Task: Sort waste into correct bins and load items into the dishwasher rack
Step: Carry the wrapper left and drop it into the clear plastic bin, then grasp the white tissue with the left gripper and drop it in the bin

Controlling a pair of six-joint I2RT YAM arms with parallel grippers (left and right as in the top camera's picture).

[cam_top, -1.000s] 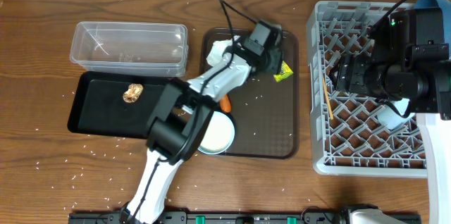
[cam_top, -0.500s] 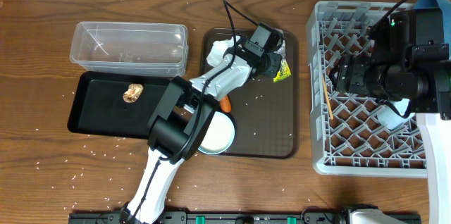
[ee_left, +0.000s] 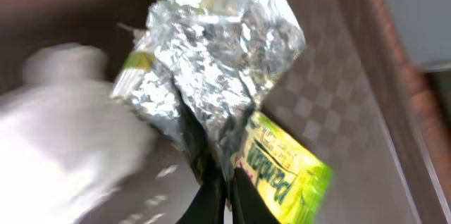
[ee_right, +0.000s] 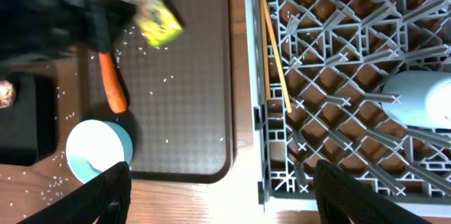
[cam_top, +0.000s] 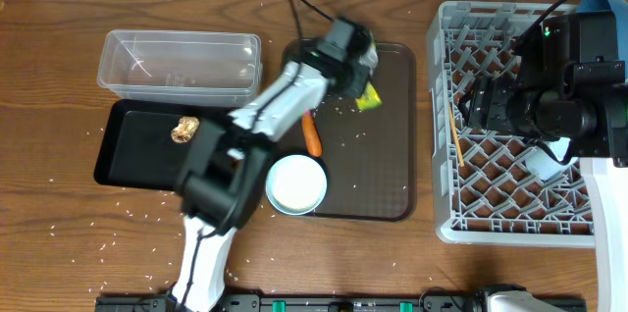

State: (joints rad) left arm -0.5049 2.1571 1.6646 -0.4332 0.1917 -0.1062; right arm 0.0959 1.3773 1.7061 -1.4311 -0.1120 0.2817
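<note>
One wrapper [ee_left: 225, 62], pinched in the left gripper [ee_left: 224, 197], hangs over the brown tray's [cam_top: 383, 165] far end, print too blurred to read. One carrot [cam_top: 312, 135] and one cup [cam_top: 296, 182] sit at the tray's left. The left wrist view best shows its foil lining. Right gripper [ee_right: 222, 182] gapes, right of the tray.

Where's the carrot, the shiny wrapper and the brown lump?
carrot [cam_top: 312, 136], overhead view, middle of its orange body.
snack wrapper [ee_left: 220, 55], left wrist view, crinkled silver part.
brown food lump [cam_top: 183, 130], overhead view, its top.
</note>
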